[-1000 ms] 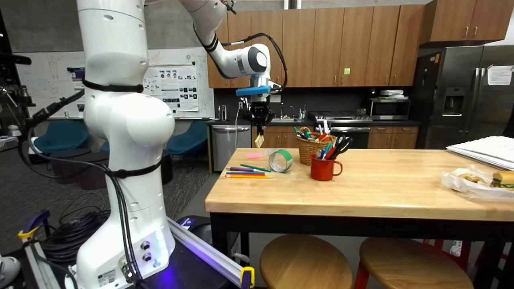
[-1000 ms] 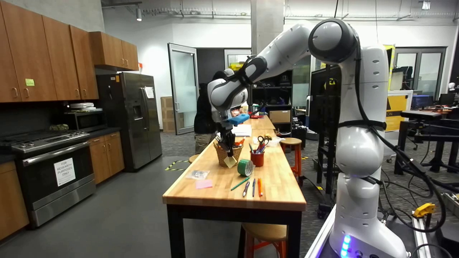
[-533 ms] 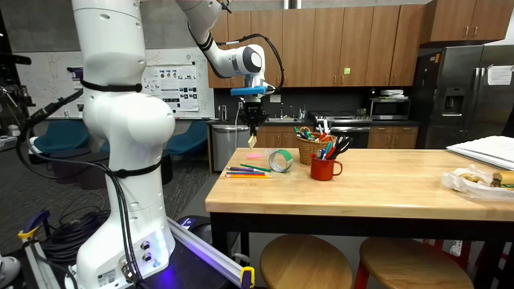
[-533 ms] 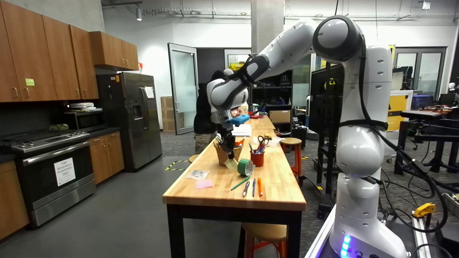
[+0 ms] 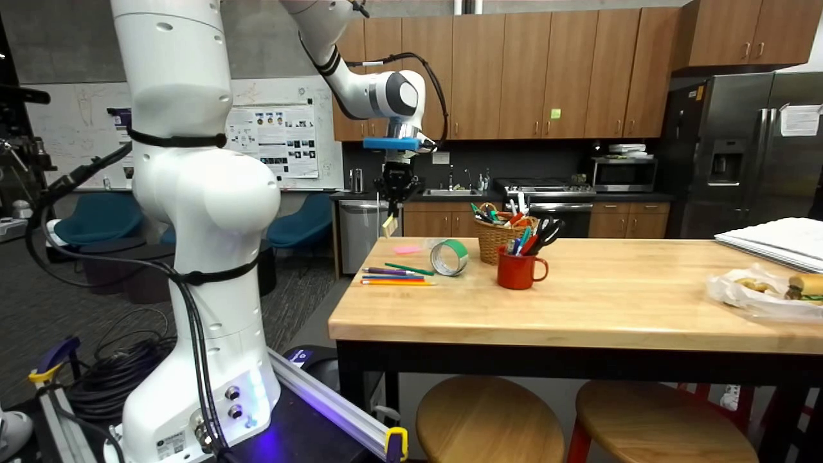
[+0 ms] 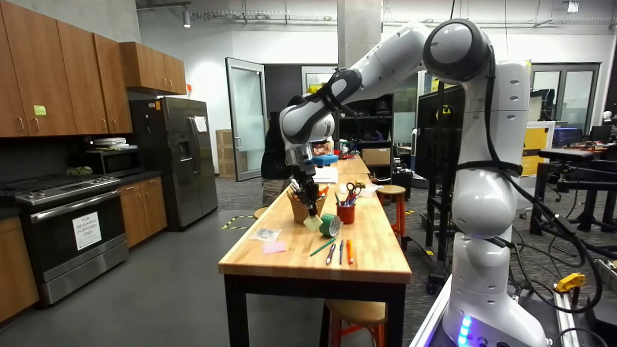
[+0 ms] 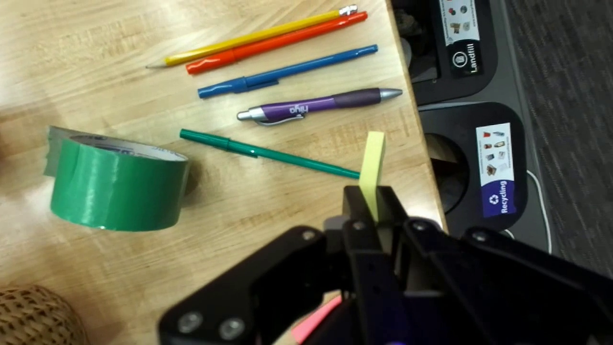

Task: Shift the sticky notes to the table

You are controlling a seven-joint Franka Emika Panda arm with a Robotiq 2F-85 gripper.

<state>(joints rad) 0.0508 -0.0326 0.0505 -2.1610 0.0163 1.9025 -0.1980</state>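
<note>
Wrist view: gripper is clamped on yellow sticky notes, fingertips on the two flat sides, w/ one end poking out.
Table: in an exterior view, sticky notes hang over its far left end, prob. not touching it yet.
Sticky notes: prob. v. light, so no big squeeze needed. Thick stack = a bit stiff, but corners may bend & loose sheets may fan out.
Flat sides: best place to hold, b/c thin edges may slip. Nearer the middle = less tilt.
Fingertips: can't tell which edge has glue, so paper may cling at let-go.
Green tape: stands on left in wrist view; best set notes down clear of it.
</note>
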